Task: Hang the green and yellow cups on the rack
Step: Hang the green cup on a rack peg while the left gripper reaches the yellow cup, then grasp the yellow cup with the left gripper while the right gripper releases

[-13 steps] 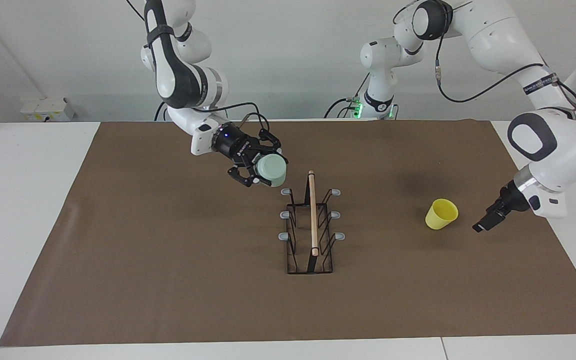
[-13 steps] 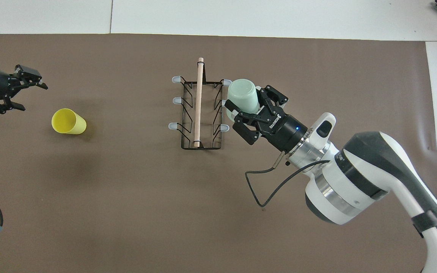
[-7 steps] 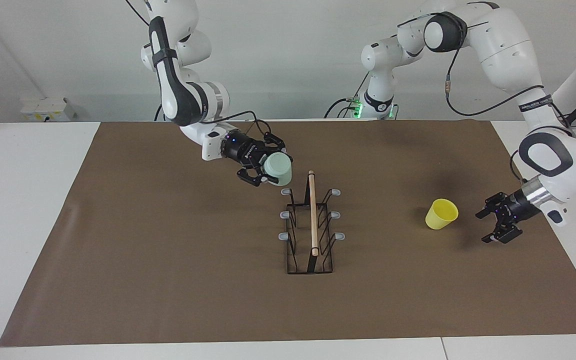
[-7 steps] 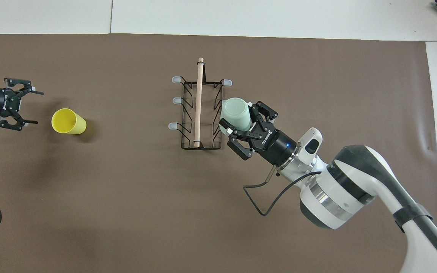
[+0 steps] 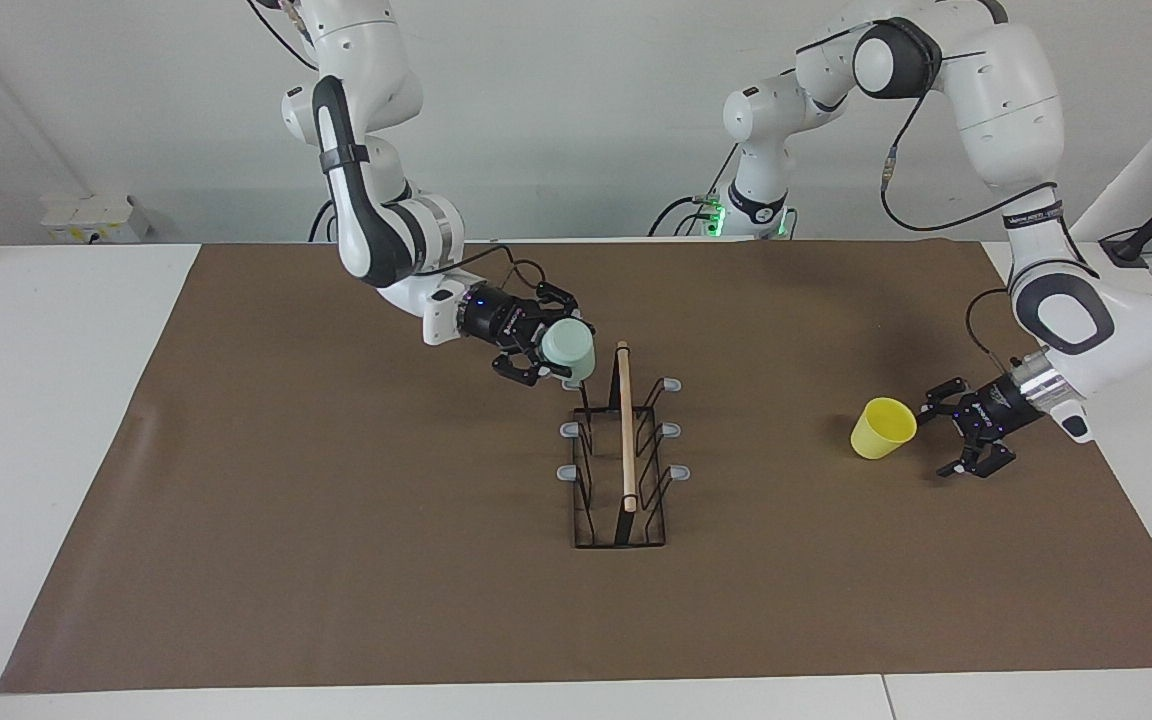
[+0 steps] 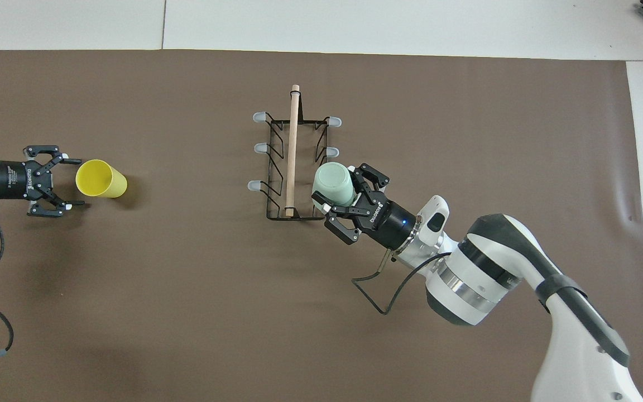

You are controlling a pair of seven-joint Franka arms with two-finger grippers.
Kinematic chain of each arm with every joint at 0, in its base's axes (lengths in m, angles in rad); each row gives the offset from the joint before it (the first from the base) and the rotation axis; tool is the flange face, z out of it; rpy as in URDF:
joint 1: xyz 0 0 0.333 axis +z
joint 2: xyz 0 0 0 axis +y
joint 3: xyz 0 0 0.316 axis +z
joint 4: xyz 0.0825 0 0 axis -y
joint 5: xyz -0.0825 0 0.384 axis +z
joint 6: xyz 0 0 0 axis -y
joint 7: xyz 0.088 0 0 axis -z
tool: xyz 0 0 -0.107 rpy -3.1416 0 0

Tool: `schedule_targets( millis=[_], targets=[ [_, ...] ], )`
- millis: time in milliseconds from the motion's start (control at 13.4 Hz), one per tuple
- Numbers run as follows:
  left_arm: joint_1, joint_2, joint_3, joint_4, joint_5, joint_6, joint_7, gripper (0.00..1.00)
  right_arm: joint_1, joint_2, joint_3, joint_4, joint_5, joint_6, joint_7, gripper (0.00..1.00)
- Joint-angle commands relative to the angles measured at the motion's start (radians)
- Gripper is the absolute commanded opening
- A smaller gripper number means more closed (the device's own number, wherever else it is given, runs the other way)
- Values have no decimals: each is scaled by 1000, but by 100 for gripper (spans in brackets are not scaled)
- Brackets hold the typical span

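Gripping pale mint green cup point(image 5: 568, 346) in right claw point(image 5: 546, 352), over rack point(image 5: 622, 452) prong nearest robots.
Standing upright on bench point(image 5: 336, 520), bright yellow cup point(image 5: 882, 427), mouth just ahead of spread-fingered left claw point(image 5: 948, 432); bare brown mat all round.

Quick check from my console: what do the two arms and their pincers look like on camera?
Both arms are glossy white with dark grey joint bands and a silver wrist ring. The right pincer and left pincer are black, with skeletal linkage fingers and white lettering on the body. A blue light glows on the right one; thin black cables loop from both wrists.
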Motion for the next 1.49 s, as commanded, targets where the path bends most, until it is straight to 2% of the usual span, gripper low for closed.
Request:
schedule_targets(
  millis=[0,298,596,671,746,820,895,1268,1417],
  targets=[
    [-17,-63,-10,-73,-39,-29,-15,100,2,22,1,3,60,-21,-68,0],
    [-60,-83,-11,-143,-120,15,19,100,1,77,1,6,62,-69,-115,0],
    [-68,-92,-21,-151,-153,29,42,100,1,96,1,6,62,-61,-129,0],
    [-84,-103,-21,-152,-153,34,54,84,1,96,1,6,62,-57,-129,3],
    [-89,-108,-19,-158,-153,34,75,6,1,96,1,6,62,-55,-131,69],
    [-89,-125,-19,-172,-153,31,141,0,1,94,1,3,60,-63,-131,100],
    [-88,-132,-19,-174,-153,26,187,0,1,94,1,3,60,-66,-131,100],
    [-89,-197,-10,-128,-144,38,175,0,-4,42,-1,5,60,-19,-128,100],
    [-106,-252,-8,-120,-109,63,175,0,-12,-52,-4,14,34,187,-118,100]
  ],
)
